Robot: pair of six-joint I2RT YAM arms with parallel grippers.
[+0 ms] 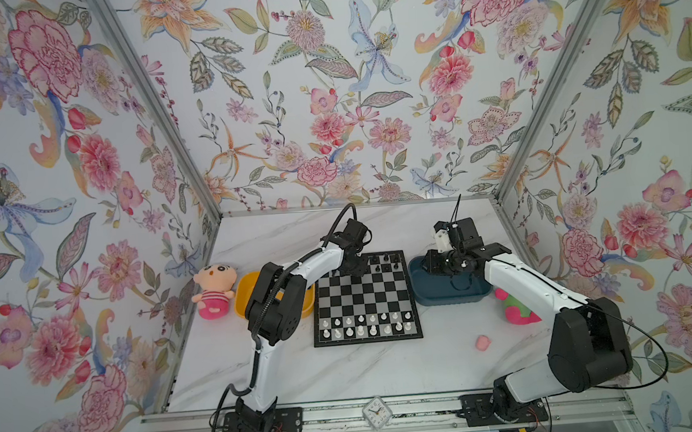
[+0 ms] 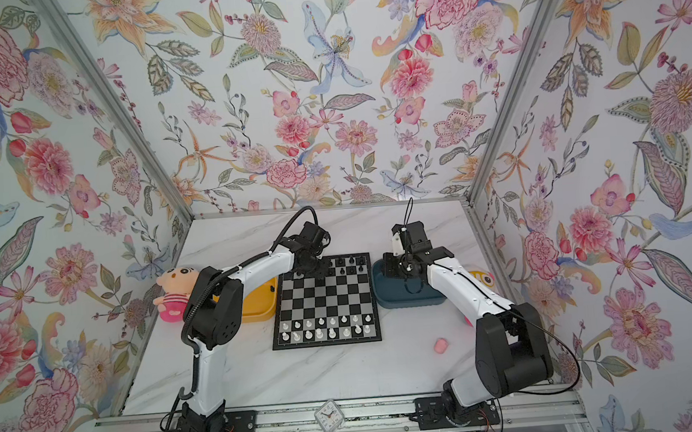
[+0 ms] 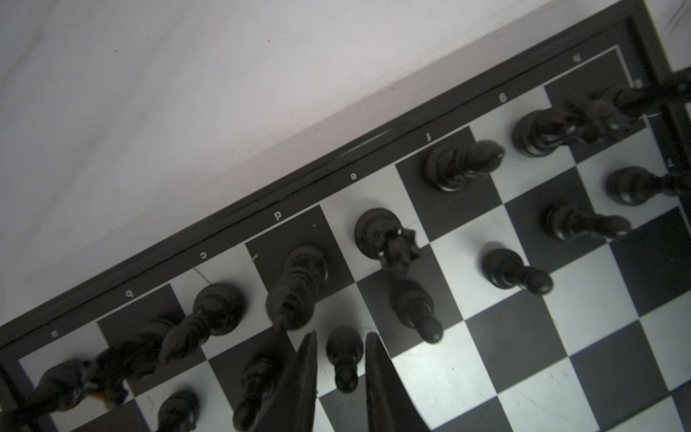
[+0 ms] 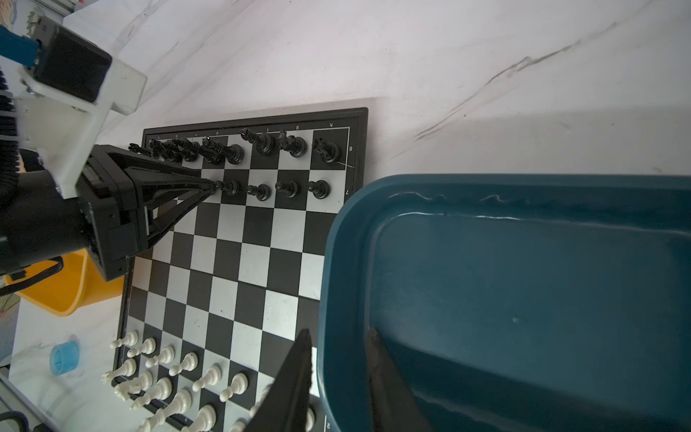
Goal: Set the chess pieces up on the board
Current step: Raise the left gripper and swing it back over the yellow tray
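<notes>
The board (image 1: 364, 299) (image 2: 325, 300) lies mid-table. Black chess pieces (image 1: 385, 259) (image 4: 291, 144) stand on its two far rows, white chess pieces (image 1: 360, 326) (image 4: 179, 374) on its two near rows. My left gripper (image 1: 351, 267) (image 3: 341, 333) reaches over the far left part of the board, open. A black pawn (image 3: 344, 355) stands on a light square between its fingers, with a thin gap on each side. My right gripper (image 1: 429, 265) (image 4: 338, 330) hangs open over the dark blue tray's (image 4: 523, 280) end nearest the board, one finger inside the rim and one outside. It holds nothing.
A yellow tray (image 1: 243, 295) sits left of the board under my left arm, with a plush doll (image 1: 214, 291) beyond it. A pink-green plush (image 1: 517, 311) and a small pink lump (image 1: 483, 342) lie right. A clock (image 1: 375, 411) stands on the front rail. A blue cup (image 4: 65, 355) stands nearby.
</notes>
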